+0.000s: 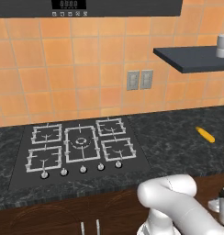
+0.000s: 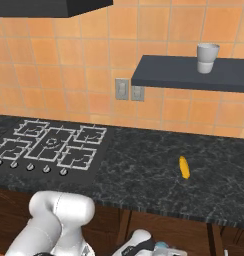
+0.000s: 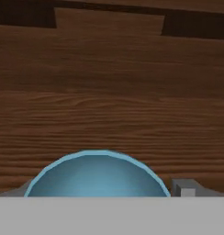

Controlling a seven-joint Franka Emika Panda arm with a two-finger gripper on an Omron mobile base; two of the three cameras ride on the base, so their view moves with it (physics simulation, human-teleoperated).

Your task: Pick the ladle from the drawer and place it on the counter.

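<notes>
Grasp step: down in wooden drawer (image 3: 109, 114), teal-blue ladle bowl (image 3: 96, 176) just ahead; finger state unclear. Next: lift onto black marbled surface (image 2: 144, 175).

Place: You are looking at a rendered home kitchen.
Cooking: a five-burner gas hob (image 1: 80, 148) sits in the counter (image 2: 159, 175), under a hood (image 1: 86, 7).
Walls: orange tiles, twin sockets (image 1: 139, 80), a dark shelf (image 2: 189, 74) holding a cup (image 2: 207, 57).

Black marbled counter (image 2: 144, 175) with inset cooktop (image 1: 79, 149) and yellow stick (image 2: 184, 167); wall shelf (image 2: 194, 74) bearing cup (image 2: 207, 58)
</notes>
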